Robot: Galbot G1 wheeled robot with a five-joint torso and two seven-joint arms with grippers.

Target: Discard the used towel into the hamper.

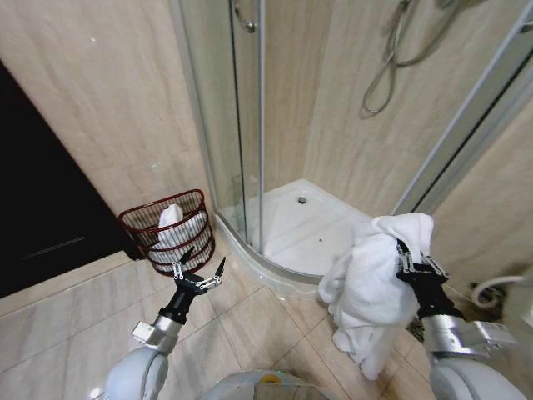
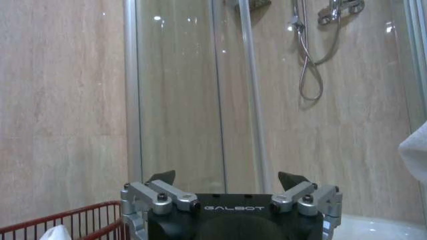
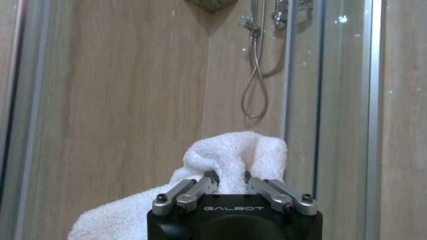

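While the right gripper (image 1: 408,254) clamps the towel (image 1: 371,292), its trailing folds may miss the hamper (image 1: 166,229); left gripper (image 1: 198,268) jaws wide.

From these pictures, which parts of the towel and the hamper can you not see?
- Towel: head view, right tool covers the pinched fold.
- Hamper: head view, base behind the open left tool; a white cloth hides its inside.
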